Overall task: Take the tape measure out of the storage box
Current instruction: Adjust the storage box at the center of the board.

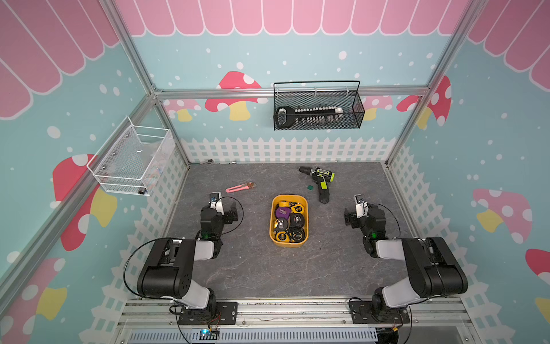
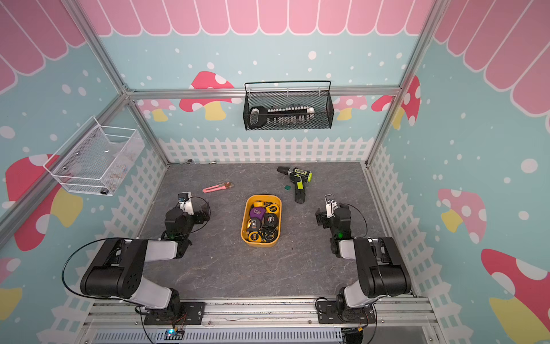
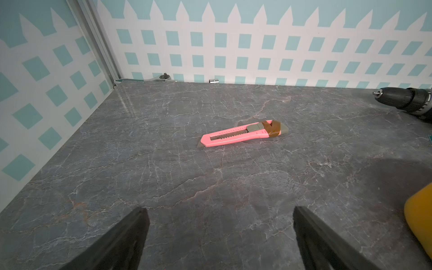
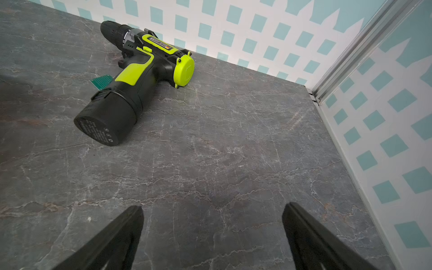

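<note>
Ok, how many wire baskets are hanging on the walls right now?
2. The black basket hangs on the back wall, with a tool set inside; the white basket hangs on the left wall. None looks hidden.

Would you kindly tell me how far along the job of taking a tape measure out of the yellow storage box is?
Done: nothing yet; the tape measures all lie inside the yellow storage box. In hand: nothing; the left gripper and right gripper are open and empty, either side of the box. To do: reach in, grip one tape measure and lift it out.
</note>
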